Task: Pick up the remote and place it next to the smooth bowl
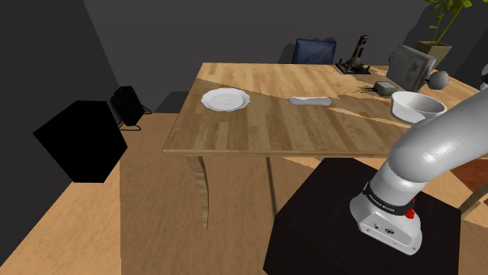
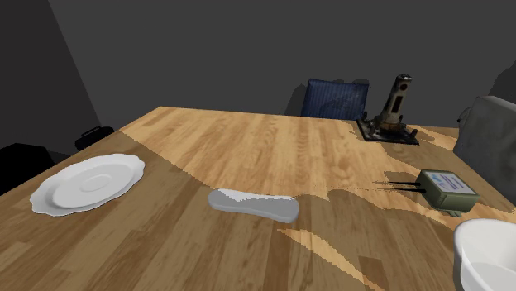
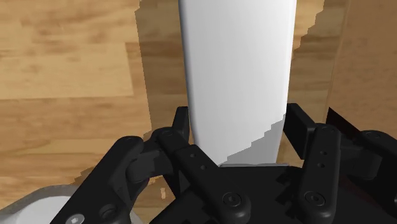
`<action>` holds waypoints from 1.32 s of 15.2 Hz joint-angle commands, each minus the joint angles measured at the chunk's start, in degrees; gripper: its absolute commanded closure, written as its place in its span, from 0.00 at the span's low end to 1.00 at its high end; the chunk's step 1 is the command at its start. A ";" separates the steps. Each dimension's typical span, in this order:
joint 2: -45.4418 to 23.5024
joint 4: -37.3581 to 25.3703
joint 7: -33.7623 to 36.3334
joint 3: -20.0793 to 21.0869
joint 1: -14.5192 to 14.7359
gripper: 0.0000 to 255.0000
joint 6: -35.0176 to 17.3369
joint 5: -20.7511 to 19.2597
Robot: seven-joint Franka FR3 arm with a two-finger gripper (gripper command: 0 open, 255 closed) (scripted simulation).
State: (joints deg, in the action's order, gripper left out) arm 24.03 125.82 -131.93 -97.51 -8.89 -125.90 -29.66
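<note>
The remote (image 1: 310,101) (image 2: 253,204) is a pale grey bar lying flat near the middle of the wooden table (image 1: 258,129). The smooth bowl (image 1: 417,105) (image 2: 488,252) is white and stands near the table's edge at the shoulder view's right, well apart from the remote. My arm (image 1: 438,148) bends over the stand, away from both. In the wrist view my gripper (image 3: 240,121) is open. Its black fingers (image 3: 181,124) stand apart on either side of a long white object, holding nothing, with the wooden tabletop behind.
A scalloped white plate (image 1: 225,99) (image 2: 88,183) lies left of the remote in the shoulder view. At the table's far side are a blue chair back (image 1: 314,51), a tool on a black base (image 2: 393,112) and a small grey box (image 2: 446,188). A black box (image 1: 82,141) sits on the floor.
</note>
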 commanded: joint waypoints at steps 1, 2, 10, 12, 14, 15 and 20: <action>0.34 0.39 0.40 -1.46 1.19 1.00 -0.89 -0.70; 0.35 0.39 0.40 -1.45 1.18 1.00 -0.88 -0.71; 0.36 0.39 0.41 -1.45 1.18 0.00 -0.88 -0.72; 0.36 0.39 0.41 -1.45 1.18 0.00 -0.88 -0.72; 0.36 0.39 0.41 -1.45 1.18 0.00 -0.88 -0.72; -0.37 -0.19 -0.42 1.27 -1.12 0.00 0.59 0.61; -1.42 -2.32 -2.01 8.80 -7.38 0.00 5.12 3.27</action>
State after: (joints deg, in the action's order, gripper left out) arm 22.68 123.62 -133.89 -89.57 -15.61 -121.23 -26.62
